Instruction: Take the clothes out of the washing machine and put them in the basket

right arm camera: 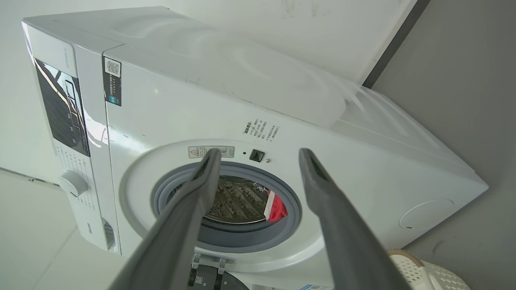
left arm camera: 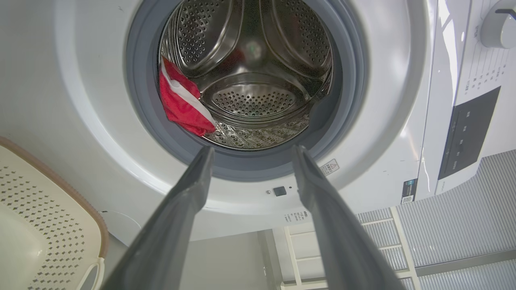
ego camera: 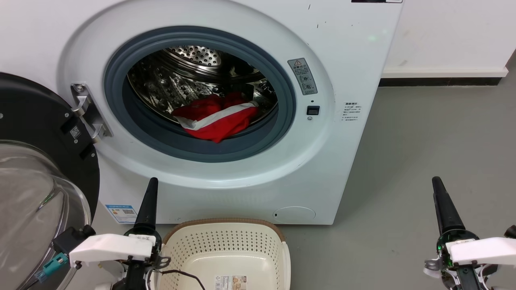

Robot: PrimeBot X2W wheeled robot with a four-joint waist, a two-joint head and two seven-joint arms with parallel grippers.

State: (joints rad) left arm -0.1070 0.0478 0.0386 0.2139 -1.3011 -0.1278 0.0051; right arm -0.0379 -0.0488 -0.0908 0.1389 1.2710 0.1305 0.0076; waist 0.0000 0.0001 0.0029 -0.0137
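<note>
Grey floor (ego camera: 423,141) underfoot, with a white wall (ego camera: 451,36) and a dark skirting strip behind.

One washing machine (ego camera: 354,60), white, standing on that floor. One grey rubber ring (ego camera: 286,117) round its mouth and one perforated steel drum (ego camera: 193,56) inside.

One round door (ego camera: 40,121), black-framed with bulging glass, wide open at the machine's left on its hinge (ego camera: 86,110).

One basket (ego camera: 225,241), cream with a brown rim and perforated walls, on the floor just in front of the machine and below the mouth. One paper label (ego camera: 230,282) on its bare base.

One heap of clothes (ego camera: 215,119), bright red with a white stripe, low at the front of the drum and lapping onto the rubber ring. Impossible to tell whether one garment or several.

Two pairs of long dark fingers.
- Left fingers (left arm camera: 189,193) spread well apart, gripping nothing, pointing at the mouth from outside the machine, just left of the basket. Red heap well apart from them, up and to the left of the left-hand fingertip in the left wrist view.
- Right fingers (right arm camera: 322,189) likewise spread wide with nothing between them, out over the floor to the machine's right, well apart from the heap.
</note>
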